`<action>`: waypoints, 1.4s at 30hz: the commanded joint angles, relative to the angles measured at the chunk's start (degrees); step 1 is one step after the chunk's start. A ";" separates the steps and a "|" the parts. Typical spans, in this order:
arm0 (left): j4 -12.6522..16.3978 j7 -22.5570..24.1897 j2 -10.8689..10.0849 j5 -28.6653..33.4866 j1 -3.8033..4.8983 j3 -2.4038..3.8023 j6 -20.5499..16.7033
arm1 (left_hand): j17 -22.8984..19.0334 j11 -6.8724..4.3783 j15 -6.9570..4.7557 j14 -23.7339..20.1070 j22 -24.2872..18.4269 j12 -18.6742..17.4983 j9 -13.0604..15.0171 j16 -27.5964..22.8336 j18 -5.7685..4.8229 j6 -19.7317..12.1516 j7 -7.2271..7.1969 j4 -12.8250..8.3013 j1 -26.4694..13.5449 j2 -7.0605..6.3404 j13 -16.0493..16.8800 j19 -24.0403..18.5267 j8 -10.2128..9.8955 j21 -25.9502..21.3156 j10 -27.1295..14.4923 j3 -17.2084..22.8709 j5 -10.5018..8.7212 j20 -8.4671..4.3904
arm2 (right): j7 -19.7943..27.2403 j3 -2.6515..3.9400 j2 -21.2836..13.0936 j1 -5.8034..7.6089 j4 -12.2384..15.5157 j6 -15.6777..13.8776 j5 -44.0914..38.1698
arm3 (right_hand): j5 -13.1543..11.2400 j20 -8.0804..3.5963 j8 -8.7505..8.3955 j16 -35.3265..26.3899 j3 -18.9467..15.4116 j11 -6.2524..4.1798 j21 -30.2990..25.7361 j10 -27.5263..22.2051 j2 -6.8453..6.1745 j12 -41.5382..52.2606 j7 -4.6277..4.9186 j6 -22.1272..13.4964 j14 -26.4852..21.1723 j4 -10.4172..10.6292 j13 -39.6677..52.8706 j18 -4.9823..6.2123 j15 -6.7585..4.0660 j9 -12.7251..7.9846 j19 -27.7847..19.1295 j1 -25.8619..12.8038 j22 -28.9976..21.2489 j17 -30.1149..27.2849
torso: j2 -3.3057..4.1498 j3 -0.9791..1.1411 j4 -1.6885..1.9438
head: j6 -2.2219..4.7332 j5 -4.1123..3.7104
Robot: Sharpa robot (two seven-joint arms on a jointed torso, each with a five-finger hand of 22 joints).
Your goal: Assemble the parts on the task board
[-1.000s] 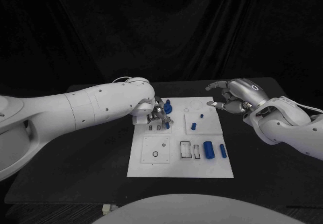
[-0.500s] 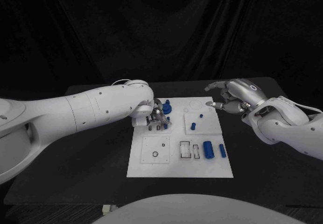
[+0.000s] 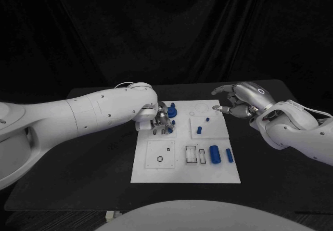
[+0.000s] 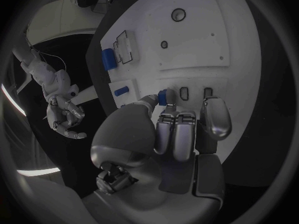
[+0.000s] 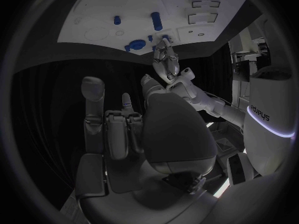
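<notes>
Here the left robot hand [image 4: 177,129] pinches a small blue part [image 4: 164,97] over the task board [image 4: 212,45].

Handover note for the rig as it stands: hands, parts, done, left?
Left hand: holds a small blue part at the slots on the task board's far-left area.
Right hand: holds nothing, fingers curled, above the board's far-right corner.
Parts: blue knob at the far edge, short peg mid-board, big cylinder and slim piece near-right.
Done: cannot tell.
Left: seat the held part, then the rest.
</notes>
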 commanded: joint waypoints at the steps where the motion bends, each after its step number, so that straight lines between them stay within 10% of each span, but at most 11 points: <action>1: 0.34 2.00 -0.23 0.08 -0.11 0.05 -0.86 | 15.09 -0.26 -0.37 6.05 0.11 0.21 1.19 0.15 -0.38 0.93 -0.39 -3.27 -0.40 -1.75 15.10 -0.19 -0.58 -0.41 6.00 5.99 2.08 -0.34 | -1.21 0.04 -0.08 -0.17 -0.04 0.57 0.53 | 0.35 -0.13 0.39 -0.25 -0.17 0.43 0.07 6.17 0.64 0.15 0.07 0.39 5.39 -0.14 14.97 -0.87 0.25 -0.11 0.37 0.01 0.10 12.88 | 0.00 0.01 0.04 | -0.01 0.09; 11: 1.56 1.74 -1.90 0.08 -0.10 0.05 -1.87 | 15.09 -0.20 -0.30 6.05 0.45 0.21 4.47 0.15 -0.36 1.99 -0.22 -5.87 -4.13 -4.45 15.10 -0.14 -1.48 -0.80 6.00 14.87 4.34 -0.26 | -1.41 0.04 -0.31 -0.30 0.00 1.09 1.01 | 0.37 -0.10 0.48 -0.36 -0.11 0.49 -0.08 6.17 0.76 0.15 0.15 0.57 5.36 -0.25 14.97 -0.85 0.29 -0.18 0.35 0.10 0.08 12.76 | -0.04 0.02 0.20 | -0.01 0.19; 42: 2.42 -1.35 -4.60 0.08 -0.16 0.03 -0.51 | 15.09 -0.04 -0.19 6.05 0.10 0.21 5.20 0.15 -0.24 2.01 -0.03 -6.22 -6.16 -4.71 15.10 -0.48 -2.67 -1.32 6.00 17.09 4.00 -0.19 | -1.43 0.04 -0.42 -0.77 -0.51 1.85 1.07 | 0.38 -0.06 0.61 -0.42 -0.08 0.57 -0.30 6.17 0.88 0.15 0.25 0.85 5.35 -0.40 14.97 -0.83 0.36 -0.29 0.31 0.18 0.05 12.69 | -0.06 0.04 0.03 | -0.01 1.07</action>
